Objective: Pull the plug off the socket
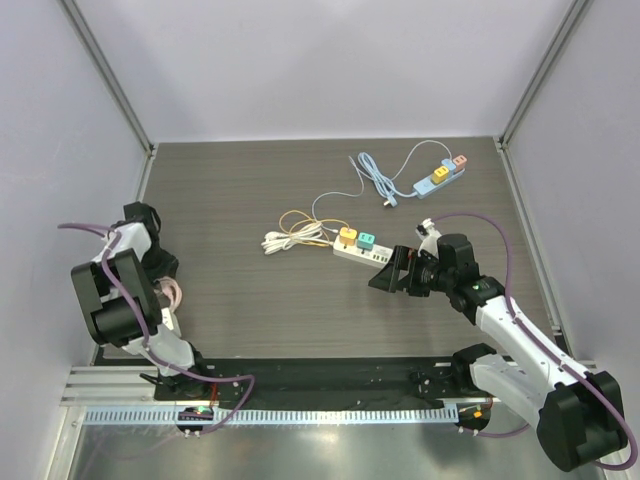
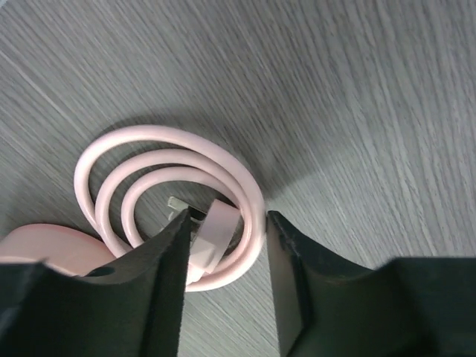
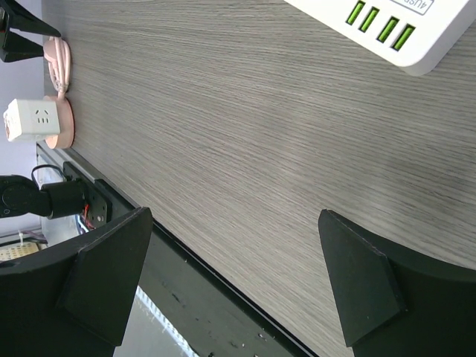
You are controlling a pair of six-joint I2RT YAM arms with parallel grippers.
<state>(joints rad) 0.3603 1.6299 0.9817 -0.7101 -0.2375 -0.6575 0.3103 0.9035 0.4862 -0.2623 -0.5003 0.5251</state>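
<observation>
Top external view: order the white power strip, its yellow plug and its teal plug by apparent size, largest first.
1. white power strip
2. yellow plug and teal plug: they look alike, so no ranking between them.

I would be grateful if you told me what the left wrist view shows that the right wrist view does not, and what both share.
Only the left wrist view: a connector between the left gripper's fingers.
Only the right wrist view: the open right gripper, the end of a white power strip with green ports, and a white cube socket.
Both: the left gripper, the coiled pink cable and the wood-grain table.
</observation>
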